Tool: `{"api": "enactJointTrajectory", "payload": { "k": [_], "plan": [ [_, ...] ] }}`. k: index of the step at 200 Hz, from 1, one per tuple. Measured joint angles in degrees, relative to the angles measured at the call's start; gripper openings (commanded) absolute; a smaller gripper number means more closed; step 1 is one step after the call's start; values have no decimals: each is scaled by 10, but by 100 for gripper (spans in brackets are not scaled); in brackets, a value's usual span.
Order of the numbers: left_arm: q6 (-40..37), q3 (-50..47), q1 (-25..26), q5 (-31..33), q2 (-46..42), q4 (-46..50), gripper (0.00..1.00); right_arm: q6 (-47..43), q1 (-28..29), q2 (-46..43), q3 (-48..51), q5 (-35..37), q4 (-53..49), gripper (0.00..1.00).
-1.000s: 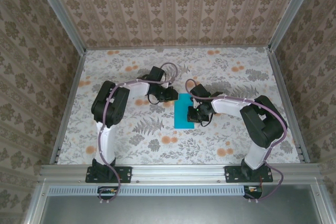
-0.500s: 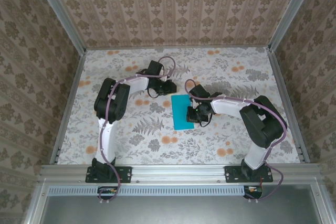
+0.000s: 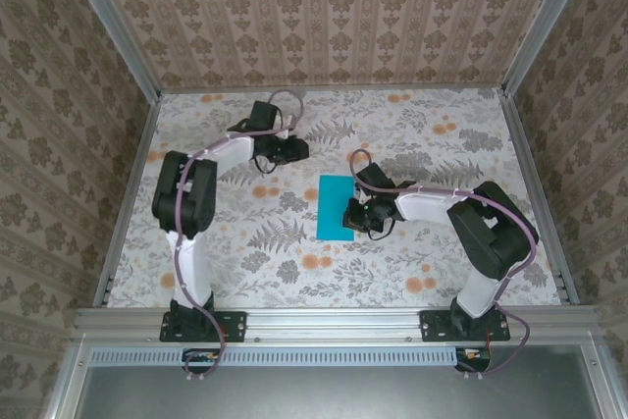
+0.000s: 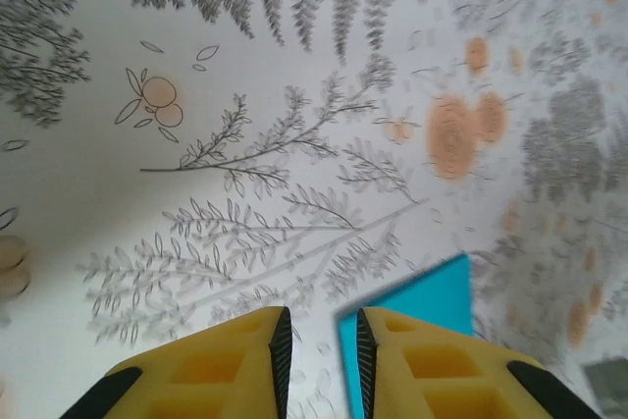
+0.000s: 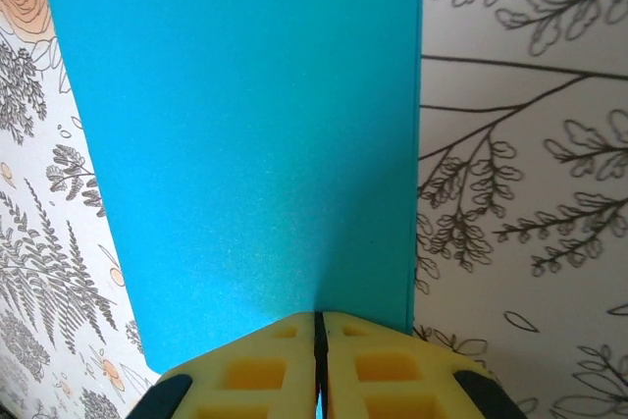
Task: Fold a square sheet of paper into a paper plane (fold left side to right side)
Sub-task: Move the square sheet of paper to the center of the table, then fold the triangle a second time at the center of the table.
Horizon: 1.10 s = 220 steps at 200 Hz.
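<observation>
The square sheet of paper (image 3: 336,208) lies mid-table as a turquoise rectangle, folded in half, its long sides running front to back. My right gripper (image 3: 355,215) sits low at its right edge, shut on the paper; in the right wrist view the yellow fingers (image 5: 275,365) of the gripper (image 5: 319,319) meet over the blue sheet (image 5: 245,125). My left gripper (image 3: 297,148) hangs further back and to the left, apart from the paper. In its wrist view the left gripper (image 4: 324,319) is a little open with mostly tablecloth and a thin strip of the paper showing between the jaws, and a corner of the paper (image 4: 422,296) shows behind the right finger.
The table (image 3: 245,262) is covered by a floral cloth and fenced by metal rails and patterned walls (image 3: 324,17). Free room lies in front of the paper and along the left and right sides.
My left arm has swung back and to the left, away from the paper's top-left corner, and its jaws have parted a little. The right gripper stays shut at the paper's right edge.
</observation>
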<state>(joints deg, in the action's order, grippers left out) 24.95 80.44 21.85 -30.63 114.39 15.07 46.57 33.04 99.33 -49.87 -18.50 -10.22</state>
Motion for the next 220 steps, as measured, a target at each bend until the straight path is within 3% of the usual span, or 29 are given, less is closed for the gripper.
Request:
{"api": "enactJointTrajectory", "payload": {
  "k": [24, 62, 142, 189, 220],
  "plan": [
    [5, -51, 11, -19, -55, -21, 27, 1, 2, 0, 1, 0, 6, 16],
    [33, -124, 45, -41, -64, -40, 27, -21, 4, -23, 5, 14, 4, 34],
    [60, -130, 90, -62, -35, -53, 27, -59, -41, -113, 36, 50, -14, 61],
    [64, -148, 99, -55, -31, -53, 26, -54, -64, -113, 56, 29, 8, 63],
    [64, -155, 100, -48, -21, -53, 26, -48, -68, -113, 56, 8, 10, 57]
  ]
}}
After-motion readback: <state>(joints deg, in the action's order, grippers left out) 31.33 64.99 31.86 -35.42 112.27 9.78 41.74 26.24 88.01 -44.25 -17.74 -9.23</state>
